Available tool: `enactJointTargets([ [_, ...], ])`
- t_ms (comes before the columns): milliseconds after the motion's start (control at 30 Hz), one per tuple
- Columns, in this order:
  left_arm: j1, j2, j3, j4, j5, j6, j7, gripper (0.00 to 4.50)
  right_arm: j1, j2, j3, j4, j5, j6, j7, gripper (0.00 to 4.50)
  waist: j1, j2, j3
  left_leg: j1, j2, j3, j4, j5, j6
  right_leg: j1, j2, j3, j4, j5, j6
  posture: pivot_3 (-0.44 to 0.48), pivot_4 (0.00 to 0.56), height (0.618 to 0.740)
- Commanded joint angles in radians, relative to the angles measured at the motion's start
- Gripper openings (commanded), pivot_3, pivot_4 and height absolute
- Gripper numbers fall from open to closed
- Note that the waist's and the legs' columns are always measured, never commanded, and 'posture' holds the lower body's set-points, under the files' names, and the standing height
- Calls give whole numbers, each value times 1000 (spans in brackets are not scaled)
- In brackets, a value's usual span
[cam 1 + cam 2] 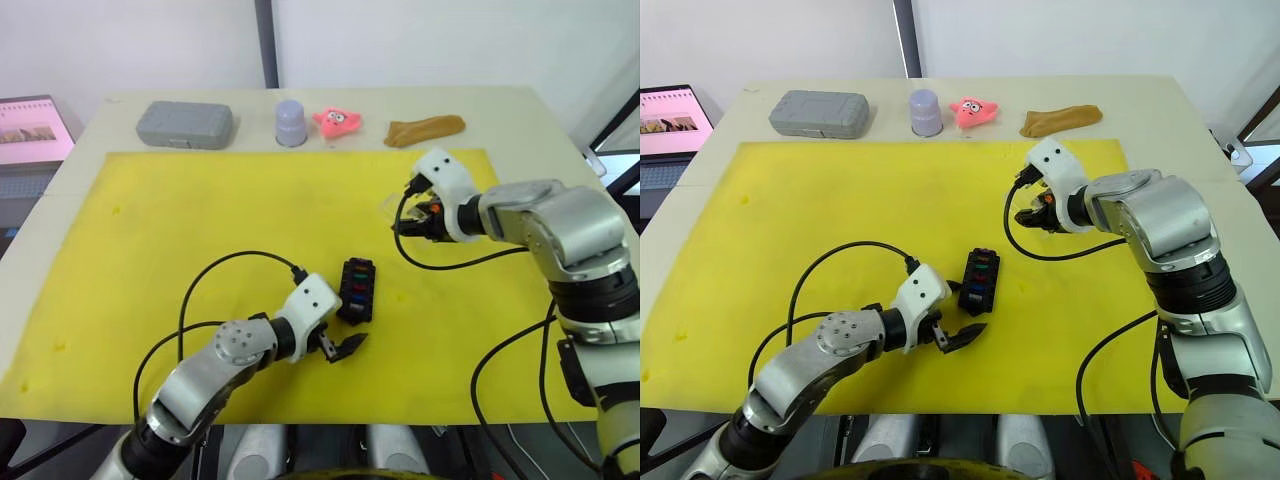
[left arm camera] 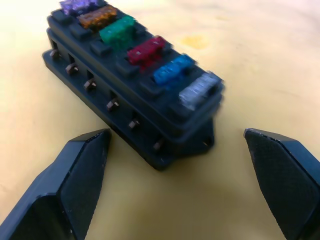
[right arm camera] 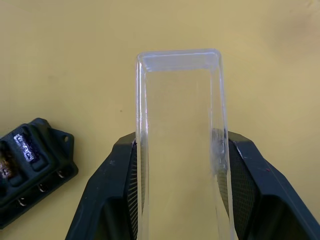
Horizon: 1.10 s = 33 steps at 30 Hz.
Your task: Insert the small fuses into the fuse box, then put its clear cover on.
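The fuse box lies mid-mat with all six small fuses seated. Right pincer is clamped across the clear cover, held away beyond the box. Left pincer, fingers apart, flanks the box's near end, probably for steadying; surrounding yellow mat offers open room

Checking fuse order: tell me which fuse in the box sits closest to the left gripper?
The grey fuse, last in the row on the fuse box, beside the blue one.
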Motion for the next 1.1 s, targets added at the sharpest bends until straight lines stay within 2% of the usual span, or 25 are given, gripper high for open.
enactJointTargets([
  [33,0,-37,-9,15,31,-8,45,4500,-36,-19,-43,-48,10,6,-1,1689,0,0,0,0,0,0,0,0,0,0,0,0,0,0,0,0,150,740],
  [267,11,-90,-28,25,62,11,94,4500,-37,-18,-51,-61,12,15,-3,1689,1,0,0,0,0,0,0,0,0,0,0,0,0,0,0,0,150,740],
  [533,19,-174,-70,54,136,51,209,4500,-47,-15,-54,-68,14,23,-3,1689,4,0,0,0,0,0,0,0,0,1,0,0,0,0,0,0,150,740],
  [1000,30,-139,-25,31,203,85,273,4500,-45,-13,-59,-60,6,1,-12,1689,-3,0,0,1,0,0,0,0,0,1,0,0,0,0,0,0,150,740],
  [1033,30,-139,-19,31,205,86,278,3949,-44,-13,-60,-59,5,-1,-12,1689,-3,0,0,1,1,0,0,0,0,1,0,0,0,0,0,0,150,740],
  [1100,34,-138,-10,27,211,93,288,3159,-44,-12,-60,-59,6,-5,-13,1689,-4,0,0,2,1,0,0,0,0,1,0,0,0,0,0,0,150,740],
])
